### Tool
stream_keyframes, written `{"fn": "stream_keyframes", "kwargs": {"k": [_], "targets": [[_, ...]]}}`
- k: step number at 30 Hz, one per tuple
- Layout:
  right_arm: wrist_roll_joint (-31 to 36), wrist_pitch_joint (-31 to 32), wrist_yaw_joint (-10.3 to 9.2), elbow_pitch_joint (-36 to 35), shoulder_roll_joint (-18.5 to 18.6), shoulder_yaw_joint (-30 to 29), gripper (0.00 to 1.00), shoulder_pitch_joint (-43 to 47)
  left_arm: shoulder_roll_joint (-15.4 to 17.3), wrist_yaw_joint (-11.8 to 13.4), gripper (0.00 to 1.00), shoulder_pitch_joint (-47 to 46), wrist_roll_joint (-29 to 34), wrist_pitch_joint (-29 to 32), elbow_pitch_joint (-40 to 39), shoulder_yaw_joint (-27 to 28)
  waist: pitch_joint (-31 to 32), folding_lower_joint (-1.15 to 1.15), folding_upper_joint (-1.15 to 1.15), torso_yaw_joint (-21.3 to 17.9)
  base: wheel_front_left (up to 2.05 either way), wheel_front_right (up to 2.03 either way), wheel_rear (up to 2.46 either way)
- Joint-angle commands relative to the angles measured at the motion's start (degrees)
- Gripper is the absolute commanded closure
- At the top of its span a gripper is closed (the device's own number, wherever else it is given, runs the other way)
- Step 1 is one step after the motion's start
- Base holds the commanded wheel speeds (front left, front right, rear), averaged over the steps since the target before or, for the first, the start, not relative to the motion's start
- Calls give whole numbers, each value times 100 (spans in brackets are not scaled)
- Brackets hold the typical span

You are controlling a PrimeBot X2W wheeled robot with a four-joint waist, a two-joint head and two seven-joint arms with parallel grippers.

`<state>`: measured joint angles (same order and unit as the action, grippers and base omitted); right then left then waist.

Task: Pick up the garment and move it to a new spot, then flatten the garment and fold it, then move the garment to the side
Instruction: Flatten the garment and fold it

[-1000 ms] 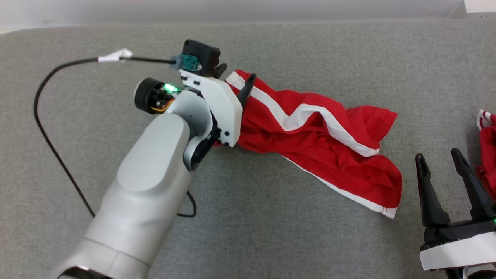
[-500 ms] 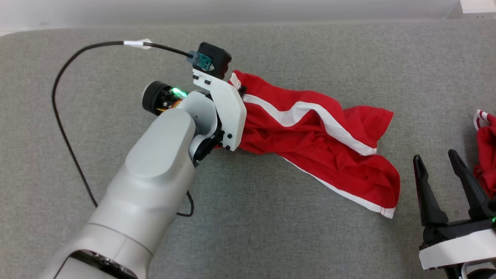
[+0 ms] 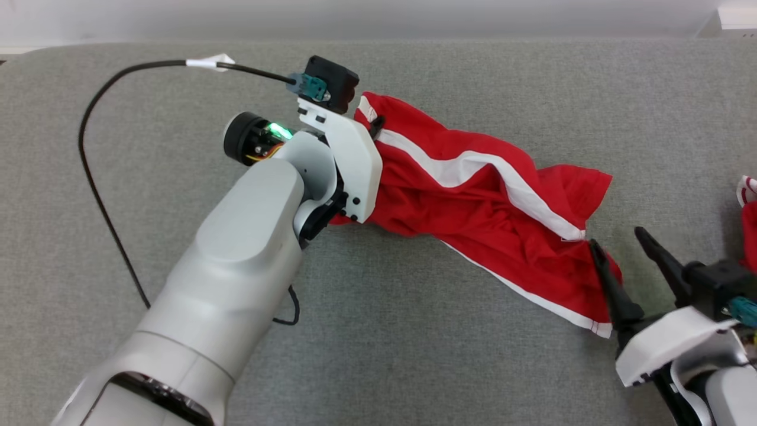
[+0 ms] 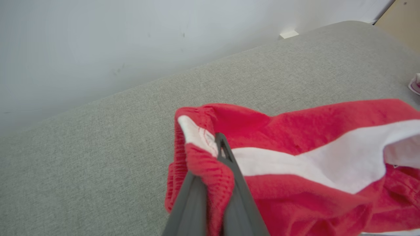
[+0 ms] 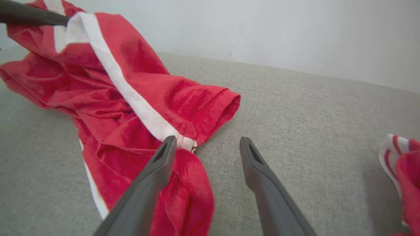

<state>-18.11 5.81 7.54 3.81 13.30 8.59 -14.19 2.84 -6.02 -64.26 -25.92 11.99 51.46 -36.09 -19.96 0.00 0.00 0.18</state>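
My left gripper (image 4: 213,157) clamps the red white-striped garment (image 3: 473,207), by its waistband I think; my right gripper (image 5: 207,141) hangs jaws apart at the hem.

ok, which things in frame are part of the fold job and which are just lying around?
In the job: red garment with white stripe; left hand, shut on one end; right hand, open at the other end.
Lying about: second red and white cloth at the far right edge; black cable off the left wrist.
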Motion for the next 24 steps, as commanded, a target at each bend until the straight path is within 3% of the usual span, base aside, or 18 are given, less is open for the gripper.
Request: {"fn": "stream_keyframes", "kwargs": {"k": [1, 10, 11, 13, 14, 18, 24], "targets": [[-129, -42, -13, 241, 71, 208, 0, -257, 20, 11, 100, -61, -57, -78, -6, -56, -19, 0, 0, 48, 0, 0, 0], [-478, -136, -13, 1295, 196, 979, 0, -1104, 19, 64, 100, -97, -240, -304, 30, -259, -14, 0, 0, 156, 0, 0, 0], [-502, -118, -13, 1380, 216, 1042, 24, -1155, 19, 68, 100, -94, -262, -350, 26, -266, -7, 0, 0, 162, 0, 0, 0], [-576, -153, -13, 1486, 242, 1097, 96, -1273, 19, 82, 100, -101, -299, -447, 29, -288, -1, 0, 0, 174, 0, 0, 0], [-608, -170, -13, 1523, 254, 1120, 100, -1308, 20, 82, 100, -104, -319, -490, 33, -288, 4, 0, 0, 177, 0, 0, 0], [-629, -314, -13, 1484, 339, 1086, 100, -1394, 36, 113, 100, -110, -387, -838, -45, -202, 36, 0, 0, 170, 0, 0, 0], [-463, -670, -13, 852, 510, 676, 100, -1371, 254, 159, 100, 17, -466, -1443, -615, -19, 281, 0, 0, 146, 0, 0, 0]]}}
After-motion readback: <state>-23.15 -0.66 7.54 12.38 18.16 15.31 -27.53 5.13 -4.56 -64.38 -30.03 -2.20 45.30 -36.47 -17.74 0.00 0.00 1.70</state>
